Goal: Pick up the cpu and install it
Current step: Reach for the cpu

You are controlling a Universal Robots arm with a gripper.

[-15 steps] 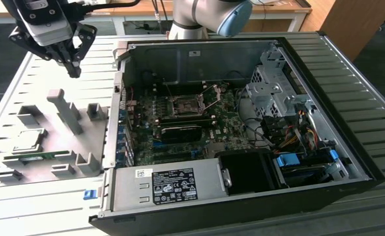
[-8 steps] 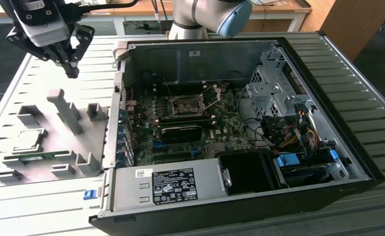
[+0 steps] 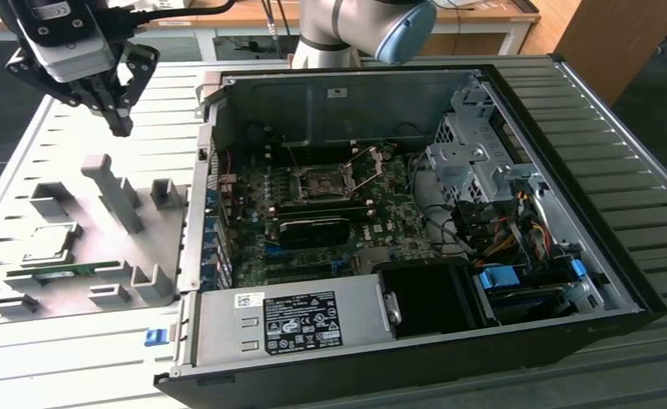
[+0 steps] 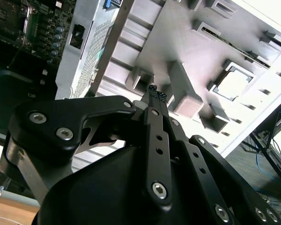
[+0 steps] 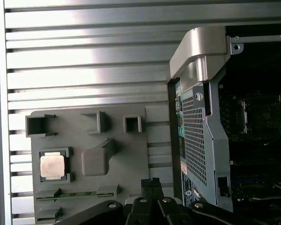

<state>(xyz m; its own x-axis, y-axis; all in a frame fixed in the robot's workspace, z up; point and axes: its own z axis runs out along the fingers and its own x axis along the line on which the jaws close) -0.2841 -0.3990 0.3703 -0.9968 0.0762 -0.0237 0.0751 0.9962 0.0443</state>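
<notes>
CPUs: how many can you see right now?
1. The cpu lies in a square pocket of the grey holder plate, outside the computer case; another could be hidden inside it.

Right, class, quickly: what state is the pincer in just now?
The pincer: closed, holding nothing; the cpu lies in the grey tray.

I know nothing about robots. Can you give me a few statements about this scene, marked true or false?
1. The cpu rests on the grey tray, outside the computer case. True.
2. The end effector holds the cpu. False: it hangs shut and empty, clear of the cpu.
3. The case lies open, with its motherboard showing. True.
4. The green memory stick is plugged into the motherboard. False: it lies on the tray beside the cpu.
</notes>
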